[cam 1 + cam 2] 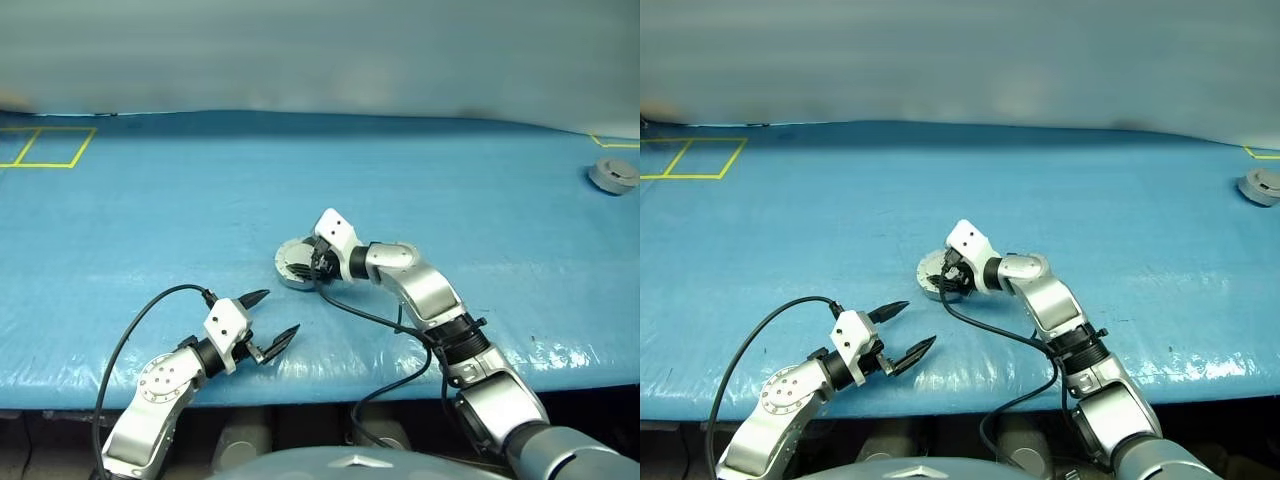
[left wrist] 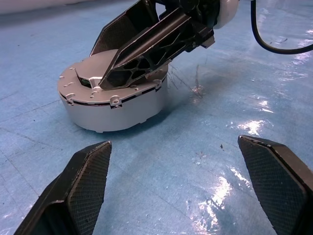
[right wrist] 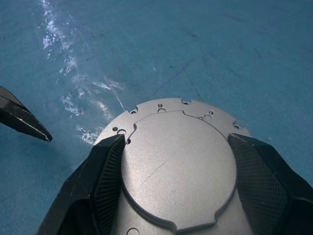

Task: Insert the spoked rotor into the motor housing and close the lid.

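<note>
1. A round silver-grey metal motor housing [image 2: 115,105] sat on the blue plastic-covered table [image 1: 150,220], near the front edge and about in the middle.
2. A smooth grey round lid [image 3: 178,166] lay on top of the housing, so the case looked covered.
3. The right gripper [image 1: 312,262] with its two black fingers reached down over the top. Its fingers [image 3: 105,176] stood one on each side of the lid, right at its rim. The pictures did not show if they squeezed it or only touched it.
4. The left gripper [image 1: 272,320] hung wide open and held nothing. It was near the table's front edge, a little way from the housing.
5. A small grey round part [image 1: 613,176] lay far off at the table's right end. It was too small to tell what it was.
6. The step in hand looked like closing the lid. The rotor could not be seen; it was probably inside already.
7. Next, the right gripper would need to seat the lid flat so its notches lined up, and then let go.
</note>
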Robot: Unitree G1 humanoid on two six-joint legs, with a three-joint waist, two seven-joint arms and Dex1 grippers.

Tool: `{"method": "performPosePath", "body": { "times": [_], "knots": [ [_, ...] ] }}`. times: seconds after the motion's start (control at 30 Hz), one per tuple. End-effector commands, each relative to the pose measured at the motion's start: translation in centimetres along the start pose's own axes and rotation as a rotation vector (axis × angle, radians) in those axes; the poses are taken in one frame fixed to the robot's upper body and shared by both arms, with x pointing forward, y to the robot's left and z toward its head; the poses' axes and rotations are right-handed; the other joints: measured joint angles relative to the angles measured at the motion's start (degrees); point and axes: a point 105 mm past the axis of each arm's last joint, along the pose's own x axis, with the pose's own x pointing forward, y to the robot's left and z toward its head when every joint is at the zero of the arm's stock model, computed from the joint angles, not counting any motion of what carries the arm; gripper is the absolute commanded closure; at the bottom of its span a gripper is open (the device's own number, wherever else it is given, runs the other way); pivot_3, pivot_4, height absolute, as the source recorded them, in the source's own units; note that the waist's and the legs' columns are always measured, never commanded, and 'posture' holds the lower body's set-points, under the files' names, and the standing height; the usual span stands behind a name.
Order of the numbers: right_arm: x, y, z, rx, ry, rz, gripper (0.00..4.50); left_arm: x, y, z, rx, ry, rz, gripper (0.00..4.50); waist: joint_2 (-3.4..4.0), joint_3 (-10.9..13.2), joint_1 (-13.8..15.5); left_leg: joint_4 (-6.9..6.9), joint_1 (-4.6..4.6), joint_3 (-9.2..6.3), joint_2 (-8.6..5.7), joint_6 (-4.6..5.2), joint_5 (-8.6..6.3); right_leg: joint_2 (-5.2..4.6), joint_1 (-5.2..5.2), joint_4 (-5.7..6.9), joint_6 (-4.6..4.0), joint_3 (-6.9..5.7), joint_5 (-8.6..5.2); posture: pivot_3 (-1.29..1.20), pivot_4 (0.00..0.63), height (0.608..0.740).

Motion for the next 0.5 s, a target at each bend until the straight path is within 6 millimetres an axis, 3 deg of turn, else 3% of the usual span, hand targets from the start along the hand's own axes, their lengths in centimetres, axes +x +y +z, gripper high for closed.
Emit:
{"method": "performPosePath", "body": {
  "times": [0.03, 0.5],
  "knots": [
    [0.1, 0.1, -2.6, 0.062, 0.073, -0.012, 1.46, 0.2, -0.2, 1.0, 0.010, -0.037, -0.011, 0.00, 0.00, 0.00, -0.02, -0.04, 0.00, 0.00, 0.01, 0.00, 0.00, 0.07, 0.00, -0.04, 0.00, 0.00, 0.01, 0.00, 0.150, 0.740],
    [-0.4, 1.3, -1.0, 0.064, -0.004, 0.089, 1.46, 0.3, -0.4, 0.9, 0.002, -0.035, -0.014, 0.00, -0.07, 0.04, 0.13, -0.58, -0.12, 0.05, 0.06, -0.03, -0.02, 0.47, 0.01, -0.46, -0.25, 0.02, 0.19, 0.00, 0.150, 0.740]
  ]
}}
